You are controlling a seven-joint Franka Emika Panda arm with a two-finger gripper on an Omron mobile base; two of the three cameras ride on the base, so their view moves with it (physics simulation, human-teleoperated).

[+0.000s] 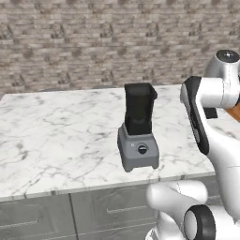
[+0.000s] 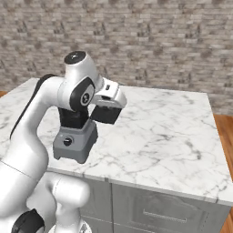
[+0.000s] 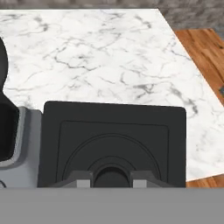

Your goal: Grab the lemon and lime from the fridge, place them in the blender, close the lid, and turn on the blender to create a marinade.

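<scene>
left base view: the blender (image 1: 138, 132), a grey base with a round black knob (image 1: 142, 149) and a tall black jar (image 1: 139, 107) open at the top, stands upright on the white marble bench (image 1: 56, 136), near its front edge. a brick wall (image 1: 93, 42) runs behind the bench, and grey drawers (image 1: 112, 211) sit below it. the white arm (image 1: 213, 122) rises at the right of the blender.

right base view: the arm bends over the blender (image 2: 75, 141), hiding most of the jar. the pincer (image 2: 108, 109) sits just right of the blender's upper part, with a flat black piece, the lid (image 2: 105, 114), at its tips. a wooden floor (image 2: 225, 136) shows beyond the right end of the bench (image 2: 168, 132).

hand view: the lid (image 3: 113, 144), a black square with rounded corners and a raised ring pattern, lies directly ahead of the two dark fingertips (image 3: 79, 178), above the bench (image 3: 96, 57) and beside the blender's grey base (image 3: 19, 157). the fingertips stand slightly apart on either side of the round knob at the lid's middle; whether they clamp it cannot be told.
</scene>
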